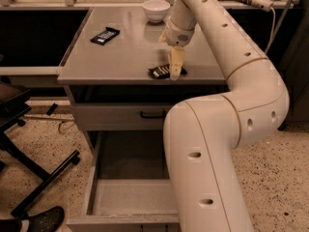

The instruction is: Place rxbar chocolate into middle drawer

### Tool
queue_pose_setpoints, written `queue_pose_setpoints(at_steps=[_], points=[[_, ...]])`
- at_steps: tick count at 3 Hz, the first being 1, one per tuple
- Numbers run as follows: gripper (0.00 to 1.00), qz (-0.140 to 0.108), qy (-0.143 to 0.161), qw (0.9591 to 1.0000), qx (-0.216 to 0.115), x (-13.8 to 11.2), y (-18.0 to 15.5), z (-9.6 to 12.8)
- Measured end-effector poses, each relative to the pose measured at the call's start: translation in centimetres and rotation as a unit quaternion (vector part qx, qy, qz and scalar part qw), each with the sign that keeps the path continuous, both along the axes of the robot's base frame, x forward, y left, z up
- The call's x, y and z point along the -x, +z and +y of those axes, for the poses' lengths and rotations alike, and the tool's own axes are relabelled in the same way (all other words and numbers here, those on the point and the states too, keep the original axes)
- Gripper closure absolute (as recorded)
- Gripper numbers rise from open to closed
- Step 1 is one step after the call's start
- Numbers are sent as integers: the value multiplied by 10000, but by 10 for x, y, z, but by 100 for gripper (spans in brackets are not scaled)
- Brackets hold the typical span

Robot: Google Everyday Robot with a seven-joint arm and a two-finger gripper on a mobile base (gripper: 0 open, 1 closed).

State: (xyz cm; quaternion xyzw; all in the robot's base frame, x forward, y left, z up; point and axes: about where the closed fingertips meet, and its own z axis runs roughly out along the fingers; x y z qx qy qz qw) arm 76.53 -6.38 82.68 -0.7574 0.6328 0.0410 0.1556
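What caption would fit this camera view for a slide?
Gripper at the rxbar chocolate near the tabletop's front edge, middle drawer open below.

Speckled floor (282, 190), grey countertop (130, 57), black chair legs (46, 182)

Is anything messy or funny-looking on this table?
Nothing is spilled or broken. The chocolate bar lies crooked near the front edge of the table, and the tool is down right on it. Below, one drawer stands pulled far out. The other bar and the bowl sit farther back.
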Motion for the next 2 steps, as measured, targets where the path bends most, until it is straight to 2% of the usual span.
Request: queue_pose_setpoints(at_steps=[1,2], points=[[0,-294,-21,9996,53,-4,27,3],[18,-520,-77,9986,49,-4,51,1]])
